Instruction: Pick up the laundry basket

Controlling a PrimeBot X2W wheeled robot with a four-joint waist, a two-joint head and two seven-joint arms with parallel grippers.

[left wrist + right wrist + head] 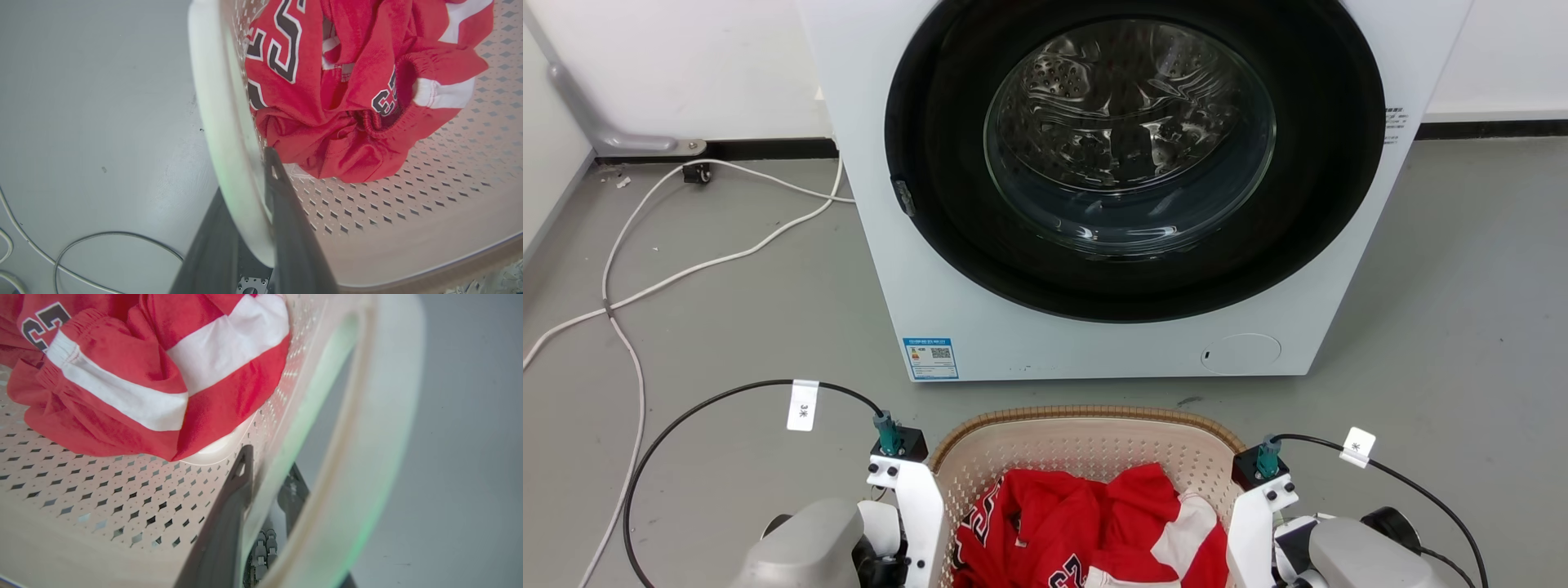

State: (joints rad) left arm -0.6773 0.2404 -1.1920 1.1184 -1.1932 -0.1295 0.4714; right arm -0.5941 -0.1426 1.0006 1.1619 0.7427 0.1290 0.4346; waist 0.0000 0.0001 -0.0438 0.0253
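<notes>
Cream perforated plastic: the laundry basket, with a brown woven-look rim. It lies low in the head view, on the near side of the washing machine and apart from it, between two pale forearms.

Contents: crumpled red garments with white bands and dark numerals, heaped on the basket's bottom.

Left tool: one dark finger inside the basket's left wall, the other outside, pinching that wall.

Right tool: one finger inside the right wall, the other outside it within the white loop handle, pressed onto the wall.

Grey floor: white cables lie to the left. Whether the basket rests on the floor cannot be told.
</notes>
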